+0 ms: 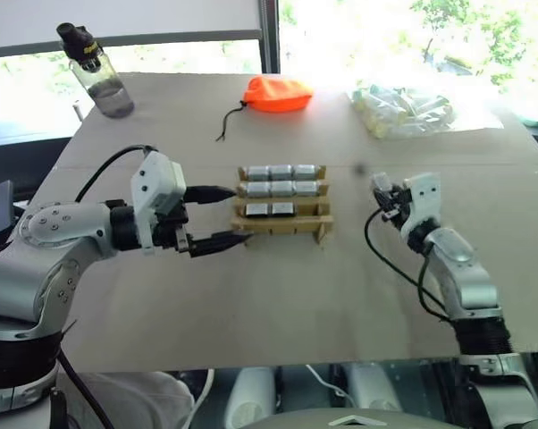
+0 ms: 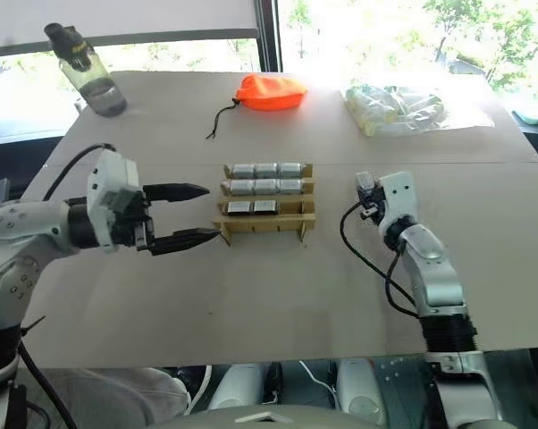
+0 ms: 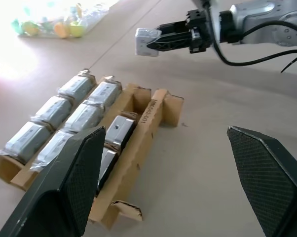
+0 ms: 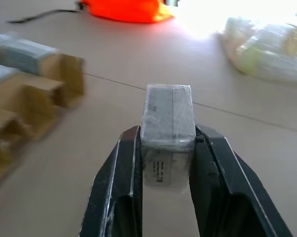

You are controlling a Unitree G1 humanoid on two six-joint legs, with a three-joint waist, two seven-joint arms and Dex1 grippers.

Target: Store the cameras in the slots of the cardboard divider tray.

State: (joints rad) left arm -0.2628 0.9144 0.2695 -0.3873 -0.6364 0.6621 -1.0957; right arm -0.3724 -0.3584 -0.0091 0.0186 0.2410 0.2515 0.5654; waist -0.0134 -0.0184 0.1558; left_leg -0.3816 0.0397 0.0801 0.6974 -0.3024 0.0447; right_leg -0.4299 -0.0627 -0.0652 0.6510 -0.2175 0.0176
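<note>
Looks like a robotics lab or test room to me, not anyone's home. The counter (image 1: pixel 278 295) is covered in plain brown board and parked right by big windows (image 1: pixel 403 27) with trees outside and a roller blind (image 1: pixel 117 18) half down. Loose cables (image 1: pixel 394 268) trail everywhere, and somebody's water bottle (image 1: pixel 97 73) sits on the corner.

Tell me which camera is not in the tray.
The camera clamped in the right hand, off the table beside the cardboard divider tray; the others sit in slots.
</note>
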